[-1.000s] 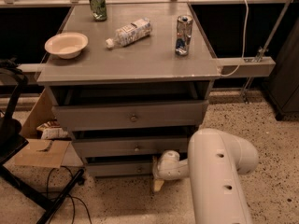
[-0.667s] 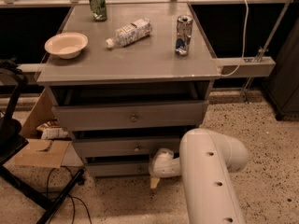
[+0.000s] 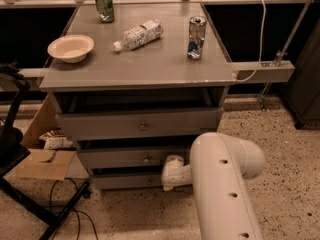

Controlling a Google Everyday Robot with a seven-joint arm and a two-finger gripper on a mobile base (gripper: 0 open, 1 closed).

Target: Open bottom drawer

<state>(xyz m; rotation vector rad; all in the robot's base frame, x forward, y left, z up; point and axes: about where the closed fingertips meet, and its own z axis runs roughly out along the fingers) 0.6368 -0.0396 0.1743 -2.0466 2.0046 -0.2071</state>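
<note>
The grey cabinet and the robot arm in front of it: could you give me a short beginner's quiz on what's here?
1. Where is the robot's hand?
A) Over the bowl
B) Low down, at the front of the bottom drawer
C) On the floor by the cardboard
2. True or false: the plastic bottle stands upright.
3. How many drink cans are on the cabinet top?

Key:
1. B.
2. False. It lies on its side.
3. Two: the green can at the back and the tall can on the right.
</note>
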